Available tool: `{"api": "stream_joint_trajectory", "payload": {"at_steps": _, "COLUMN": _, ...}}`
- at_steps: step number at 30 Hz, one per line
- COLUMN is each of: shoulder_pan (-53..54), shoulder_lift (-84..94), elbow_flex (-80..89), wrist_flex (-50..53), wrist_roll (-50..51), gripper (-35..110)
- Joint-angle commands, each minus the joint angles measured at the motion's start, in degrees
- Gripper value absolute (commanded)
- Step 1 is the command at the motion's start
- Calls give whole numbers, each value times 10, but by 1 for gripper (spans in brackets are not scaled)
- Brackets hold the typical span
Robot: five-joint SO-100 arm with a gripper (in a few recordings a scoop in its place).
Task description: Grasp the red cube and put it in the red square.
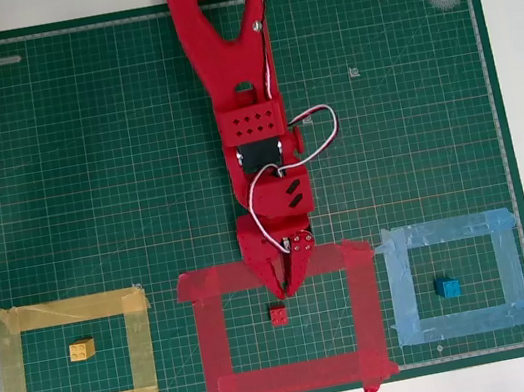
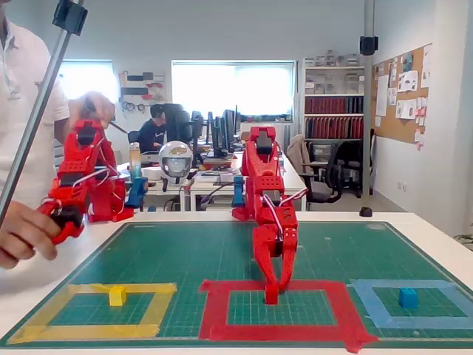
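The red cube point(image 1: 279, 315) lies on the mat inside the red square point(image 1: 294, 377), near the middle of its upper half. In the fixed view the red cube point(image 2: 271, 297) sits within the red square point(image 2: 281, 332), right in front of the fingertips. My red gripper point(image 1: 285, 291) points down over the square's top strip, just above the cube in the overhead view and apart from it. Its jaws look closed together with nothing between them. In the fixed view the gripper point(image 2: 272, 287) hangs low over the mat.
A yellow cube point(image 1: 82, 350) sits in a yellow tape frame point(image 1: 69, 311) at the left. At the right, a blue cube point(image 1: 448, 287) sits in a light blue tape frame point(image 1: 446, 230). All rest on a green cutting mat point(image 1: 84, 166).
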Motion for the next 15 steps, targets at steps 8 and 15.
{"api": "stream_joint_trajectory", "payload": {"at_steps": 8, "shoulder_pan": -31, "shoulder_lift": 351, "elbow_flex": 297, "wrist_flex": -20, "wrist_roll": -6, "gripper": -1}}
{"api": "stream_joint_trajectory", "payload": {"at_steps": 15, "shoulder_pan": -29, "shoulder_lift": 590, "elbow_flex": 524, "wrist_flex": -17, "wrist_roll": -6, "gripper": -1}}
